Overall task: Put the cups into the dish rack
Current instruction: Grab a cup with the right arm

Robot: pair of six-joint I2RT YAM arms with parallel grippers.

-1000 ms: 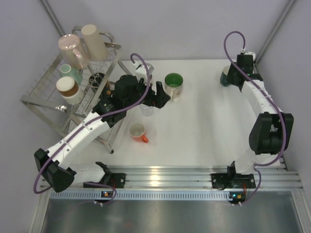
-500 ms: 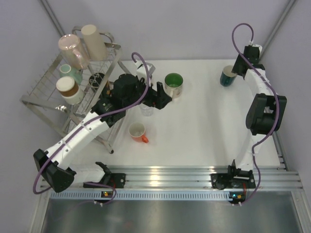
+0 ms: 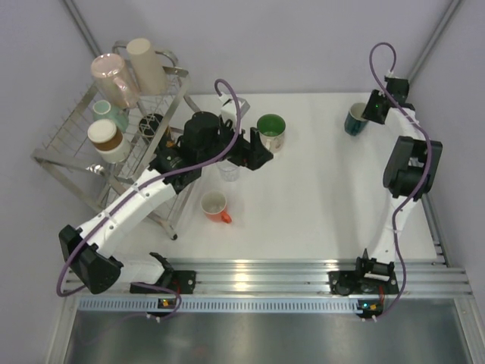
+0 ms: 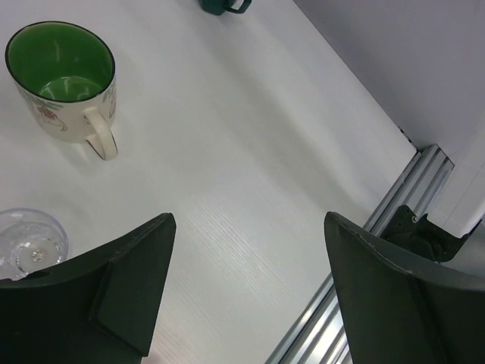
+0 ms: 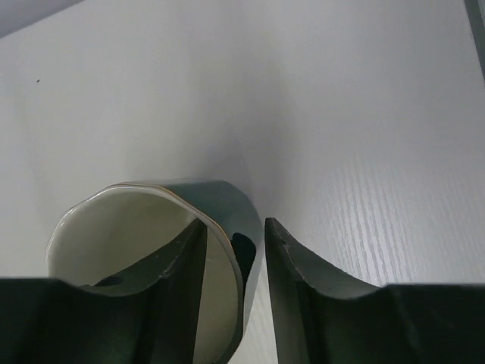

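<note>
The dish rack (image 3: 72,148) stands at the far left with pink (image 3: 114,80), beige (image 3: 145,64), teal (image 3: 112,114) and brown-banded (image 3: 104,139) cups in it. On the table are a green-inside mug (image 3: 270,130) (image 4: 64,80), a clear glass (image 3: 227,171) (image 4: 30,243) and an orange-handled white cup (image 3: 215,205). My left gripper (image 3: 258,152) (image 4: 250,227) hangs open and empty beside the mug. My right gripper (image 3: 370,112) (image 5: 235,227) straddles the wall of the dark teal cup (image 3: 355,119) (image 5: 220,201), one finger inside and one outside. A thin gap shows at the outer finger.
A small dark steel cup (image 3: 151,121) sits low in the rack. The aluminium rail (image 3: 265,273) runs along the near edge. The grey back wall is close behind the dark teal cup, and the right wall is close beside it. Purple cables loop above both wrists.
My right wrist has come down to the dark teal cup, and its jaws have narrowed across the cup's wall. My left gripper edged right.
</note>
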